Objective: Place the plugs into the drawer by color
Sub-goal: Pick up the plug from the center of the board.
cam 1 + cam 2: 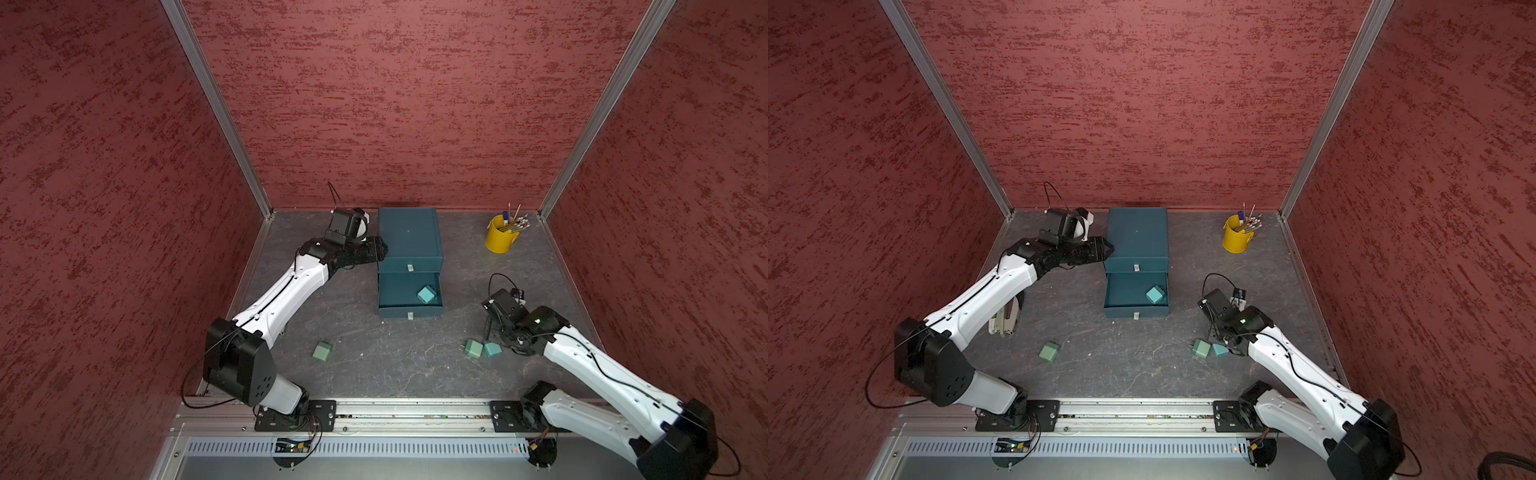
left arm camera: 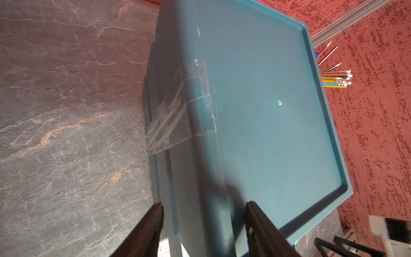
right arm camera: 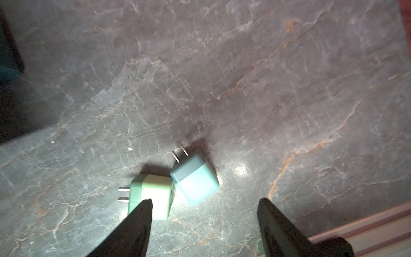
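Sage plug point(image 3: 155, 189) partly behind right gripper point(image 3: 205, 200), jaws wide, left gripper point(image 2: 204, 203) astride drawer point(image 2: 266, 111), grip unclear

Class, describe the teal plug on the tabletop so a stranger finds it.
Start at the dark teal drawer chest. On the table beside the right claw, a sage green plug touches a teal plug. Pick the teal, nearer the arm.

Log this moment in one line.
left hand: open, at chest edge | right hand: open above adjacent sage green plug, teal plug | open drawer: stored teal plug | table: lone green plug
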Robot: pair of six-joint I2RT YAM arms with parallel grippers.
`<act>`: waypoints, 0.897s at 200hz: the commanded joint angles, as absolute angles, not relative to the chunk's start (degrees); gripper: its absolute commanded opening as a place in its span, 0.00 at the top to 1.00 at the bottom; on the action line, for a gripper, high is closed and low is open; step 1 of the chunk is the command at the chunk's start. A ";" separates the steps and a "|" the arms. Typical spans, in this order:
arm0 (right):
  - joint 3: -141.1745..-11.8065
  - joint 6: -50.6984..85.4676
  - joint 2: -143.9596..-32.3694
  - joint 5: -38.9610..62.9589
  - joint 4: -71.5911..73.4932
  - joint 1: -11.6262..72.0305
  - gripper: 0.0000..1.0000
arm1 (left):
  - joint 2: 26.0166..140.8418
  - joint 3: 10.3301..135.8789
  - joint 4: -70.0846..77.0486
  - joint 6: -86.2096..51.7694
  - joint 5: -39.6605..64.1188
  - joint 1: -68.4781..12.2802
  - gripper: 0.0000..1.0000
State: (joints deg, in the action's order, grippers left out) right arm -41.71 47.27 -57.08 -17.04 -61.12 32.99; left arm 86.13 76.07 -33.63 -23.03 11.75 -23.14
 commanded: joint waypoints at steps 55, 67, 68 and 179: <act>-34.19 51.13 -58.50 -8.79 -51.42 29.59 0.21 | 84.89 75.11 -36.83 -21.37 11.67 -22.83 0.39; -33.45 51.36 -59.34 -7.36 -49.89 29.06 0.21 | 84.93 75.32 -36.92 -21.36 11.65 -22.85 0.39; -33.38 51.39 -59.42 -7.24 -49.78 29.03 0.21 | 84.96 75.32 -36.92 -21.36 11.67 -22.85 0.39; -30.02 49.39 -61.46 -3.96 -45.26 20.71 0.30 | 85.15 75.34 -36.96 -21.37 11.79 -22.84 0.39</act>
State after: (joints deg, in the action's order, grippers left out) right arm -31.31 50.35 -62.06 -5.50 -46.52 22.61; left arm 85.76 75.85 -33.91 -22.41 11.75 -23.14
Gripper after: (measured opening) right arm 0.707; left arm 0.608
